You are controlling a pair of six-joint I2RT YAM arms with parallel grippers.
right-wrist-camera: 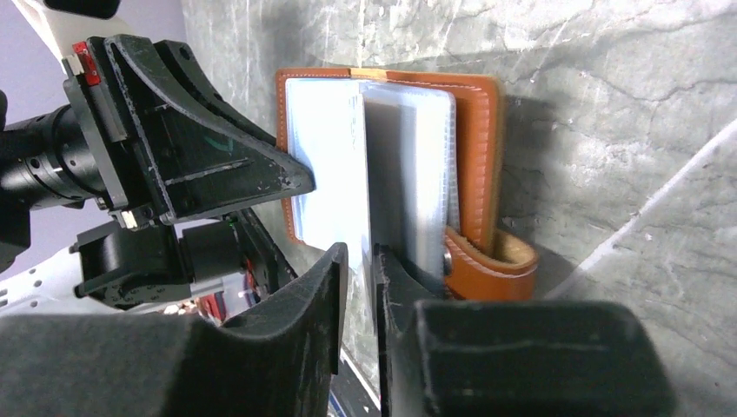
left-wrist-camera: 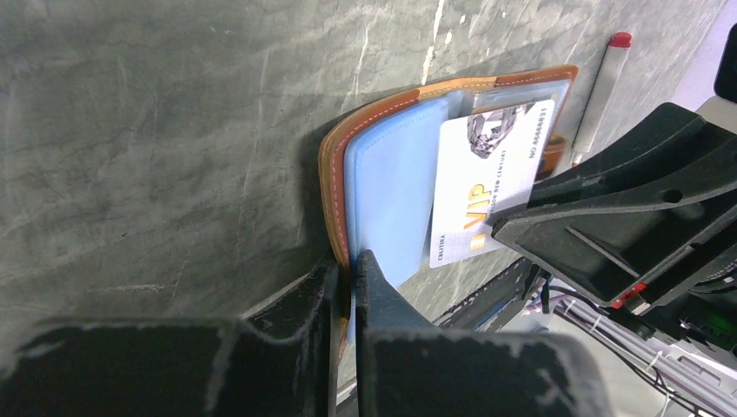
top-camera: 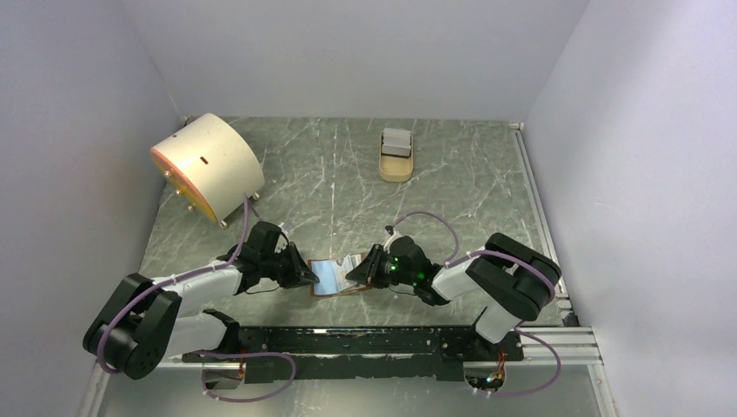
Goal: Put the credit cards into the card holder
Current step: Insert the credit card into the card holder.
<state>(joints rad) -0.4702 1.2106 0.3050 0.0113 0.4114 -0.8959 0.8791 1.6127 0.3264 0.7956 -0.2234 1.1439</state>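
1. Left gripper (left-wrist-camera: pixel 350 265) fills the bottom of its wrist view. Its jaws are pressed together on the near edge of the card holder (left-wrist-camera: pixel 391 187), pinching the brown cover and the light blue lining.
2. Right gripper (right-wrist-camera: pixel 361 261) shows only a narrow slit between its jaws. A thin pale edge runs down into that slit, but I cannot tell whether it is gripped.
3. The card holder lies open on the table (top-camera: pixel 348 191) between the two grippers, close to the arms' bases. Its snap tab (right-wrist-camera: pixel 487 261) curls out at one side.
4. A white card (left-wrist-camera: pixel 487 178) printed "VIP" lies on the holder's inner pages, with its far end seemingly under a clear pocket. A finger of the right gripper overlaps one corner.
5. A white stick (left-wrist-camera: pixel 600 95) with a red tip lies just beside the holder.
6. Well apart, at the far side of the table, a tan tray (top-camera: pixel 396 169) holds a stack of pale cards (top-camera: pixel 397 141). A cream drum (top-camera: pixel 207 165) stands at the far left.
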